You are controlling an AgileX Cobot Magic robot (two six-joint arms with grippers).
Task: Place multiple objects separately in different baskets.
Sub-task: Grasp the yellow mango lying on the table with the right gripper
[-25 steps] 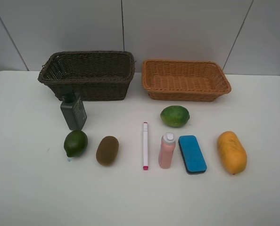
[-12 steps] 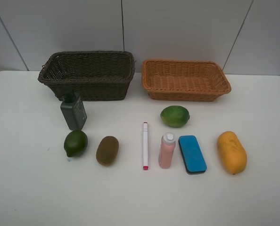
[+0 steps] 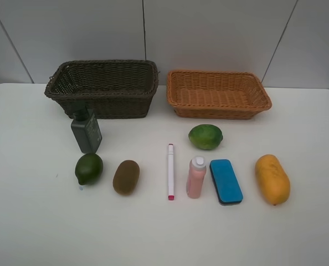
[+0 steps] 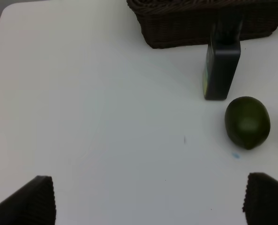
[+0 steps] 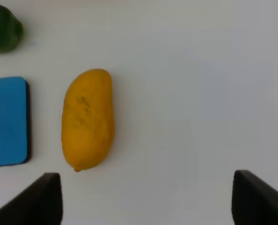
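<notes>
Since neither arm shows in the high view, gripper state comes from the wrist cams only. Right gripper: fingers spread wide, nothing between them, bare table under the gap. Left gripper: same, spread wide and empty.

Key relation for the next move, my read: the mango is the right arm's pick. It lies ahead of the right gripper but off its centreline, closer to the finger on the blue eraser side. Its long axis runs roughly away from the gripper, i.e. across the closing line, so the jaws would close on the narrow width with no wrist turn. It needs a sideways shift toward the eraser, then down. The eraser is just beside the mango, not touching, so that finger drops into a narrow gap.

In the high view the mango ends the row on the right, lying on the table well in front of the light orange basket. The right arm is clearly nearer.

Left side: dark green bottle upright just in front of the dark brown basket, green round fruit near it, both off to one side of the left gripper's gap. Both baskets look empty; nothing sorted yet.
</notes>
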